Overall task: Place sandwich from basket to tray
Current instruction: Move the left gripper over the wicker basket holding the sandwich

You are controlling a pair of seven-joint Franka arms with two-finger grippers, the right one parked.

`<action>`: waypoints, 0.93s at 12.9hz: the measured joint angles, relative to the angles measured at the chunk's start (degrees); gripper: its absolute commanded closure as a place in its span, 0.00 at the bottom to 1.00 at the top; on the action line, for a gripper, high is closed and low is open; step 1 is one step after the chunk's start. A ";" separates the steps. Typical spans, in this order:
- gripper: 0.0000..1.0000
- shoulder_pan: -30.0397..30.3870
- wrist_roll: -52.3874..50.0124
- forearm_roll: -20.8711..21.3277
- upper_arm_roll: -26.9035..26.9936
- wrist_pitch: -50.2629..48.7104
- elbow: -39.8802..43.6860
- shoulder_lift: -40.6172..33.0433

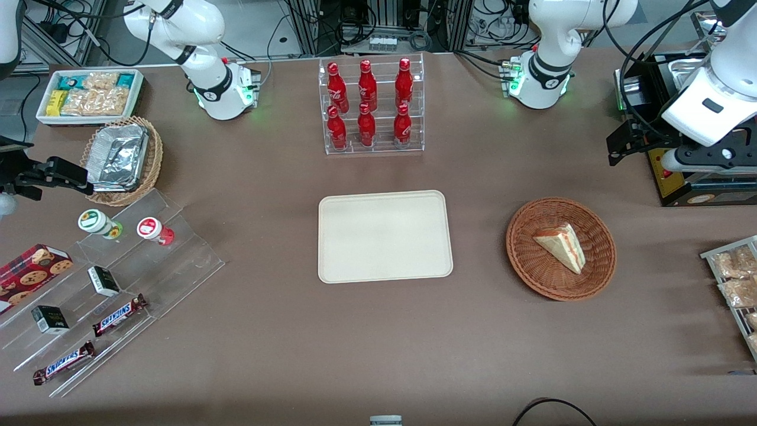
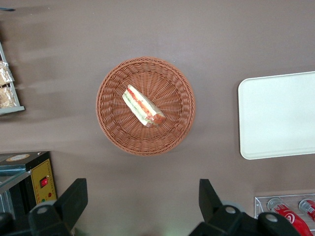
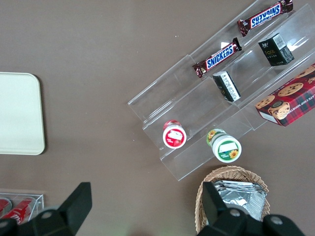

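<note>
One sandwich (image 1: 560, 245) in basket (image 1: 526, 263); hand (image 2: 142, 199) open above.

The left arm (image 1: 718, 89) wears glossy white shells with black joints and cables; its base glows green. Its gripper (image 2: 142, 206) has wide-spread black fingers (image 2: 74, 199), apparently matte plastic.

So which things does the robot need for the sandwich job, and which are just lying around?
For the job:
- sandwich
- basket holding it
- tray
- end effector, open above the basket

Just lying around:
- red bottles
- Snickers bars
- cookie box
- foil trays
</note>
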 measured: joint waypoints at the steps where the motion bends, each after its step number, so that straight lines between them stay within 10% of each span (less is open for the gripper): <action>1: 0.00 0.00 0.00 0.01 0.09 -0.13 0.00 0.01; 12: 0.00 0.05 -0.59 3.25 1.95 5.00 -6.57 3.27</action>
